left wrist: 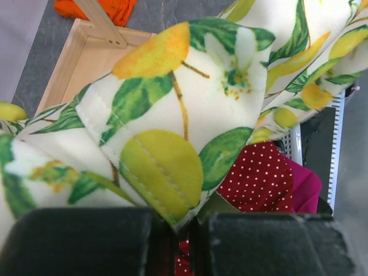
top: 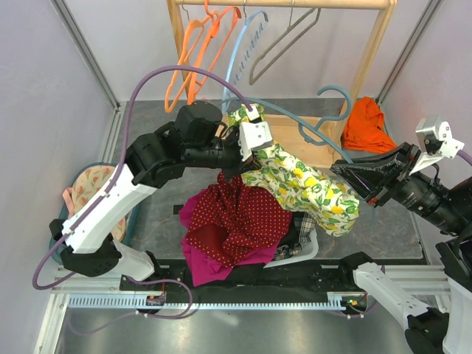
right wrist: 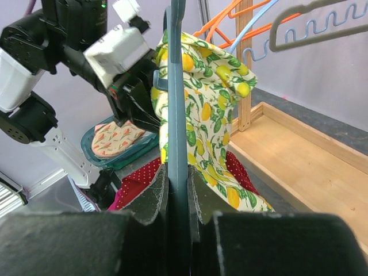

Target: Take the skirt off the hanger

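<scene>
Top external view has the lemon-print skirt (top: 310, 188) hanging mid-frame over the red dotted pile (top: 236, 217). It looks like light, floppy cotton, so I'd bet it sags and bunches instead of sliding off clean. The teal hanger (right wrist: 177, 86) is the stiff bit, and the right gripper (right wrist: 177, 198) is clamped tight on its bar. The left gripper (left wrist: 181, 227) is pinched shut on a stitched fold of the skirt, which seems the smart place to hold since a doubled seam won't slip.
</scene>
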You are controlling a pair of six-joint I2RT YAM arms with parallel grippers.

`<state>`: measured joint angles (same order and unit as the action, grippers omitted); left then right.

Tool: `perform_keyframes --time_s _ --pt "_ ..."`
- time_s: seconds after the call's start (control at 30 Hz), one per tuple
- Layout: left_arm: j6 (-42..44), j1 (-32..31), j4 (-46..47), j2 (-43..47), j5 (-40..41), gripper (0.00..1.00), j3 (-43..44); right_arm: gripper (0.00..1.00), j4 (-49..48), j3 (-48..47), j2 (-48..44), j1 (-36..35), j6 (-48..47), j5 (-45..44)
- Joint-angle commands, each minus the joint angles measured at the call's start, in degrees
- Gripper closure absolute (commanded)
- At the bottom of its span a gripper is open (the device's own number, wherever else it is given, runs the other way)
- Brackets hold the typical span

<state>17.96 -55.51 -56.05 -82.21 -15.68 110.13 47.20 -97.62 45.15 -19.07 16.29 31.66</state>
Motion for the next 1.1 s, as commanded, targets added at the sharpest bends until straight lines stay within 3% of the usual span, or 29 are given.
perform_keyframes --time_s 0.0,0.2,0.37,0.5,0.53,0.63,0.73,0.97,1.07 --pt "0.9 0.1 -1.2 2.0 -5.7 0.98 8.1 1.0 -4.6 0.3 -0.5 -0.2 -1.0 -3.3" --pt "2.6 0.0 -4.3 4.9 -7.8 0.98 29.1 1.0 1.2 4.5 1.1 -0.1 -5.0 -20.5" --pt "0.8 1.8 -3.4 6.1 -10.3 0.98 38.6 1.0 4.0 8.9 3.5 -0.2 -5.7 -30.2" --pt "0.2 2.0 -3.4 7.2 -9.9 0.98 35.2 1.0 4.4 9.2 4.8 -0.2 -5.1 -35.4" --pt "-0.2 2.0 -3.4 7.4 -9.6 0.92 34.0 1.0 4.6 8.9 5.0 -0.2 -5.0 -36.5" --pt "-0.3 2.0 -3.5 7.8 -10.3 0.87 29.2 1.0 4.6 7.5 5.9 -0.2 -4.6 -38.6" --pt "-0.3 2.0 -3.3 7.4 -10.2 0.87 25.1 1.0 4.5 5.3 7.1 -0.1 -5.0 -39.7" --pt "-0.6 2.0 -2.4 5.0 -10.6 0.89 14.7 1.0 5.1 -2.3 11.1 -0.2 -11.1 -54.1" --pt "0.1 1.9 -2.2 3.8 -10.2 0.92 11.7 1.0 4.1 -2.6 12.0 -0.2 -12.6 -56.0"
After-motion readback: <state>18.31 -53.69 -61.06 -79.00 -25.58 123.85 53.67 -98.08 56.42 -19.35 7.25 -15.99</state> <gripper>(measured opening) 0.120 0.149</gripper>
